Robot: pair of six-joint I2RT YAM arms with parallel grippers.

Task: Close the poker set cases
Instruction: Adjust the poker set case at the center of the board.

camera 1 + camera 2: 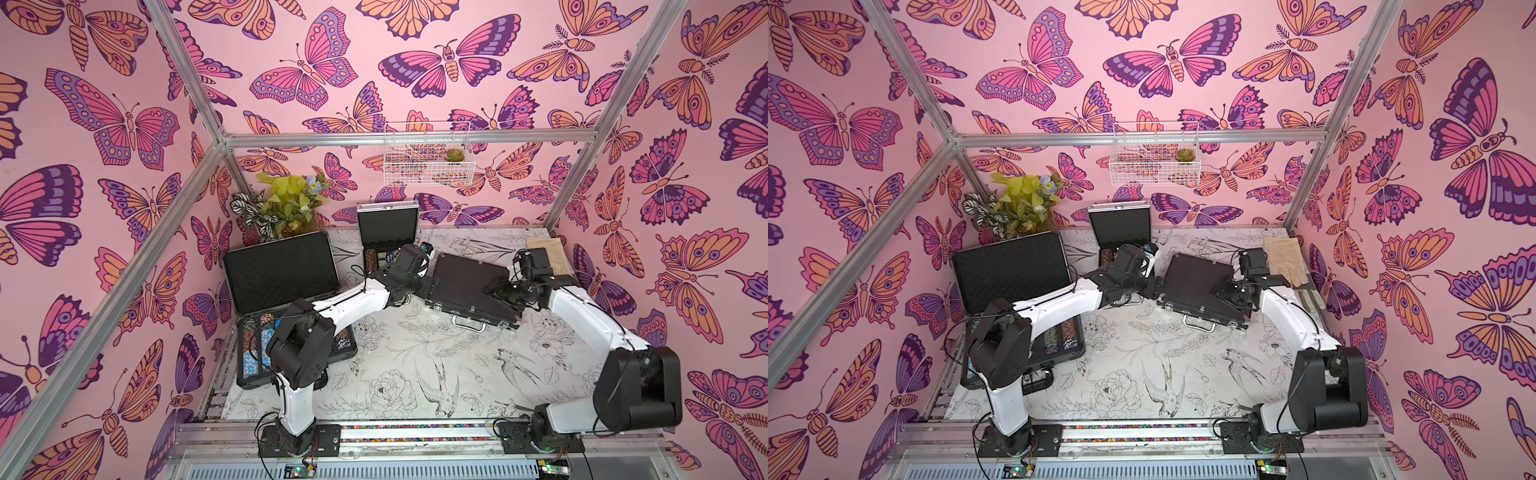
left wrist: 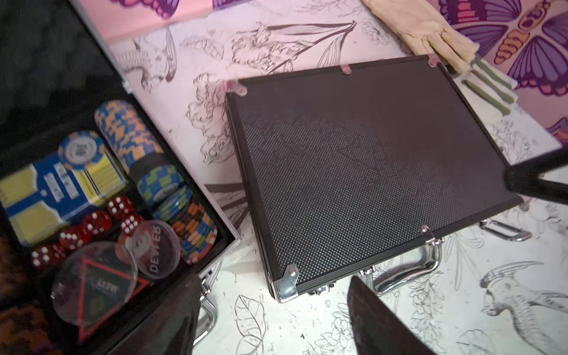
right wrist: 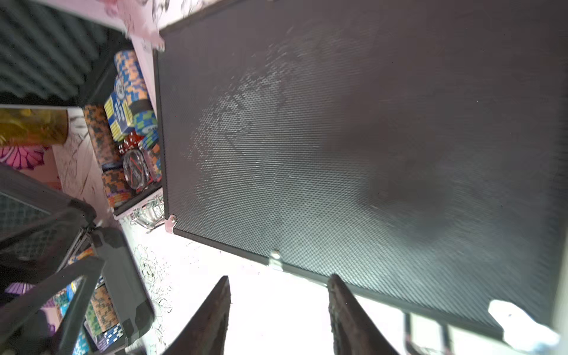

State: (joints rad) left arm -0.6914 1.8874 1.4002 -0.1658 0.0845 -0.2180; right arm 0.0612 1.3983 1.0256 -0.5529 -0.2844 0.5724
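While the medium black case (image 1: 469, 286) lies shut and flat on the desk (image 1: 415, 357), a bit right of middle with its handle side toward the robot, the other two are wide open. The small silver case (image 1: 388, 226) sits at the back with its lid upright, and the left wrist view shows chips (image 2: 129, 129), dice (image 2: 120, 207) and cards (image 2: 55, 196) in its tray. The large black case (image 1: 282, 270) is over on the left, lid tilted back.

The left gripper (image 2: 272, 279) hangs by the medium case's left front corner, jaws spread wide with nothing in them. The right gripper (image 3: 279, 278) is low over that case's right side, jaws parted, also empty. The cream glove (image 1: 1285, 257) lies at the back right.
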